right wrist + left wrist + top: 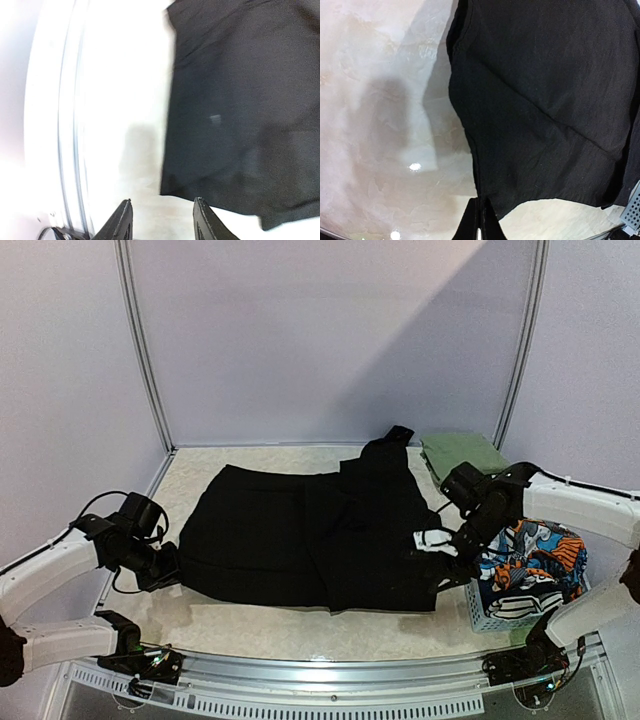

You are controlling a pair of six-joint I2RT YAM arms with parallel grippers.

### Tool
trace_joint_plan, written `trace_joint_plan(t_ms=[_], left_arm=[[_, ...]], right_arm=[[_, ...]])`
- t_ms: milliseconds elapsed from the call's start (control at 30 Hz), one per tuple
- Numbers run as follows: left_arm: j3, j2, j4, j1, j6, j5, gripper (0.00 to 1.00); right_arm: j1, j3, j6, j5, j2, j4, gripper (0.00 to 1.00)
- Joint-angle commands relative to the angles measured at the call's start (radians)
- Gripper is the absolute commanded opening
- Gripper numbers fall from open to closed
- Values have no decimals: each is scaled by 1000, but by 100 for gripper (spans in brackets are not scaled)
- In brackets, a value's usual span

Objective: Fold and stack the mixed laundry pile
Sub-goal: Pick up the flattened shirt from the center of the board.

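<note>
The large black garment of the mixed laundry pile lies spread across the middle of the table. My left gripper is at its left edge, shut on the hem of the black garment; in the left wrist view the left gripper pinches that hem between closed fingers. My right gripper is at the garment's right side. In the right wrist view the right gripper stands open over bare table, just short of a corner of the black garment, with nothing between its fingers.
A pale blue lattice basket stands at the right front and holds an orange-blue cartoon-print garment and a black-and-white piece. A folded olive-green cloth lies at the back right. The basket's corner shows in the left wrist view.
</note>
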Motion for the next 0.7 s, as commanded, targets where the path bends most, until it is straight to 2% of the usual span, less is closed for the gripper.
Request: trace_joint_plan(t_ms=[0,333,533,667], left_arm=[[9,6,-8,6,5,10,0],[12,27,-4,6,15,2,0],[12,28,-4,6,16,5,0],[13,31,-2,6,18,5,0]], right_arm=[[83,-76,-117,127,32,32,41],[184,-160,-129,231,65,132,40],[189,-209,-96,346,88,255,45],[189,-210,-83,340,93,270,45]])
